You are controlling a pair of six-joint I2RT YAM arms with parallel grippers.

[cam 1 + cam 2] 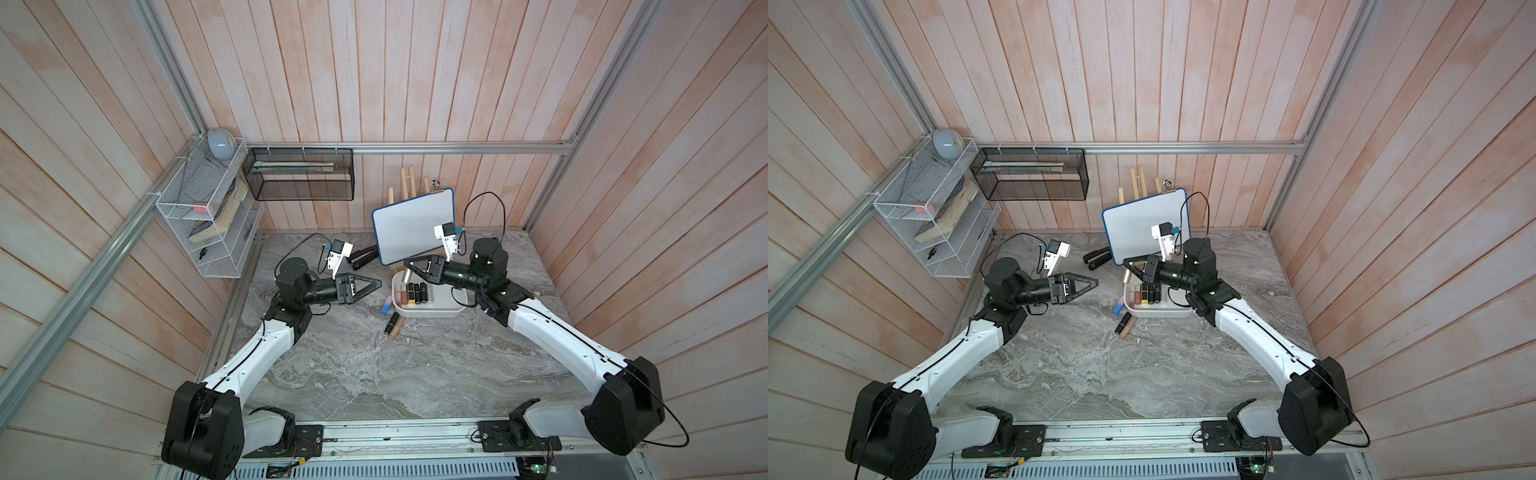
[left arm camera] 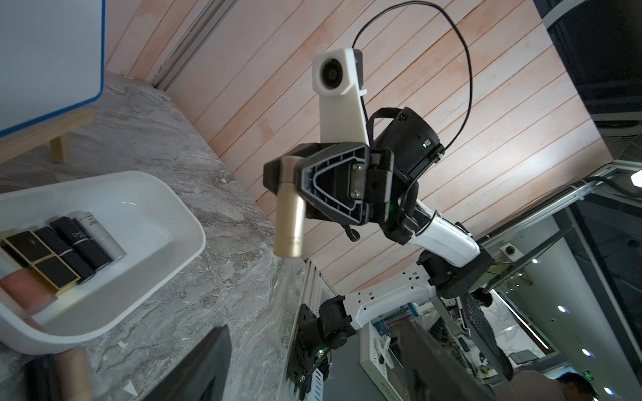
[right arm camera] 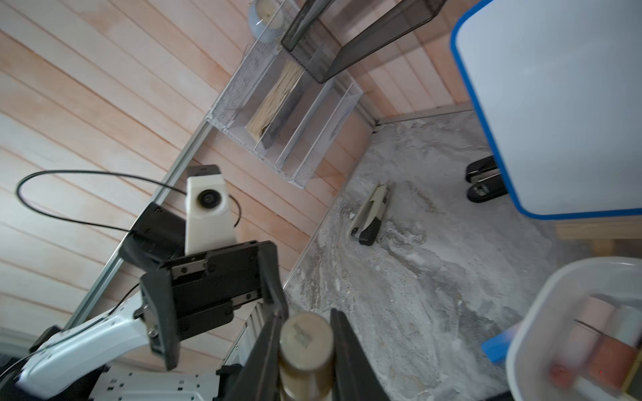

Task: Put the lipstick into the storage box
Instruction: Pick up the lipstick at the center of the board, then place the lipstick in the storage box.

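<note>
R gripper (image 2: 293, 173) clamped on gold lipstick (image 2: 289, 222), over storage box (image 1: 432, 312).
Lipstick hangs abv the box's far-left corner, not yet inside. Box sits twd the bench (image 1: 374, 374) rear edge, w/ a row of other lipsticks (image 1: 413, 293) in it. L gripper (image 1: 375, 285) has jaws wide apart, empty, off to the box's left. Three more tubes (image 1: 392, 325) lie on the bench by the box's near-left corner.

You've got two tools, the left tool (image 1: 376, 286) and the right tool (image 1: 409, 268). One gold lipstick (image 2: 290, 222) is in the right tool's grip. Below that tool sits one storage box (image 1: 444, 309) with at least five lipsticks (image 1: 417, 291) inside. Between the tools, on the table (image 1: 374, 365): one black lipstick (image 1: 391, 322), one tan lipstick (image 1: 398, 328) and one blue-capped tube (image 1: 386, 306).
</note>
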